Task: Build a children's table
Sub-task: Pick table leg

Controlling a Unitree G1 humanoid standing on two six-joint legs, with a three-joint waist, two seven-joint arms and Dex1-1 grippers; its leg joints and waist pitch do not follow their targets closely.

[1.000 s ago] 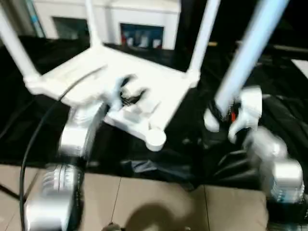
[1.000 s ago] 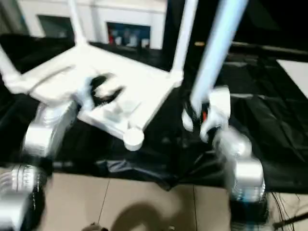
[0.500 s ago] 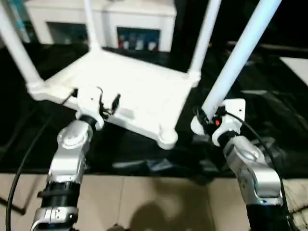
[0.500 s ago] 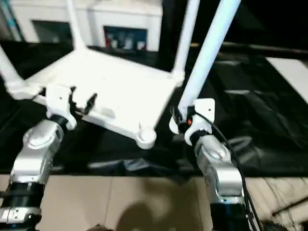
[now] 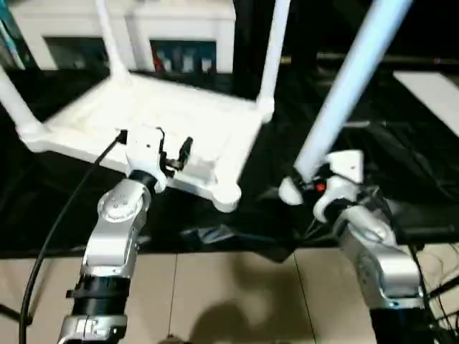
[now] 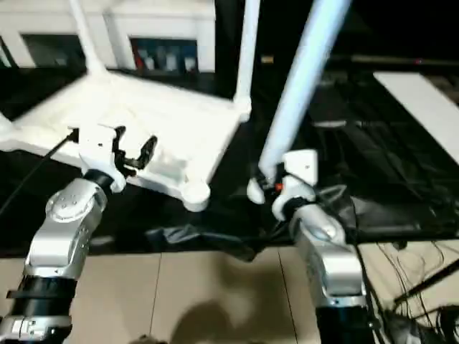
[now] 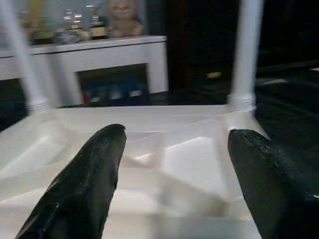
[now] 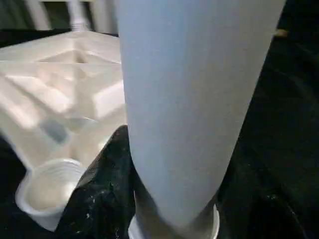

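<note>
Black sheeting (image 5: 401, 143) carries the tabletop (image 5: 158, 118) upside down w/ three legs in; my right pincer (image 5: 310, 188) grips the fourth leg (image 5: 344, 93) near the vacant corner socket (image 5: 226, 195), left pincer (image 5: 154, 147) spread wide, nothing grasped, above its edge, prob. to steady.

The top (image 5: 165, 118) looks like smooth white plastic, faintly glossy, with moulded ribs. The held leg (image 5: 344, 93) is the same smooth white plastic. Beneath the top lies crinkled black sheeting (image 5: 401, 165) with a dull sheen. The forearms (image 5: 118, 229) are brushed silver metal. The left fingers (image 7: 84, 184) are matt black. The floor (image 5: 237, 301) near the sheeting is smooth beige tile.
</note>
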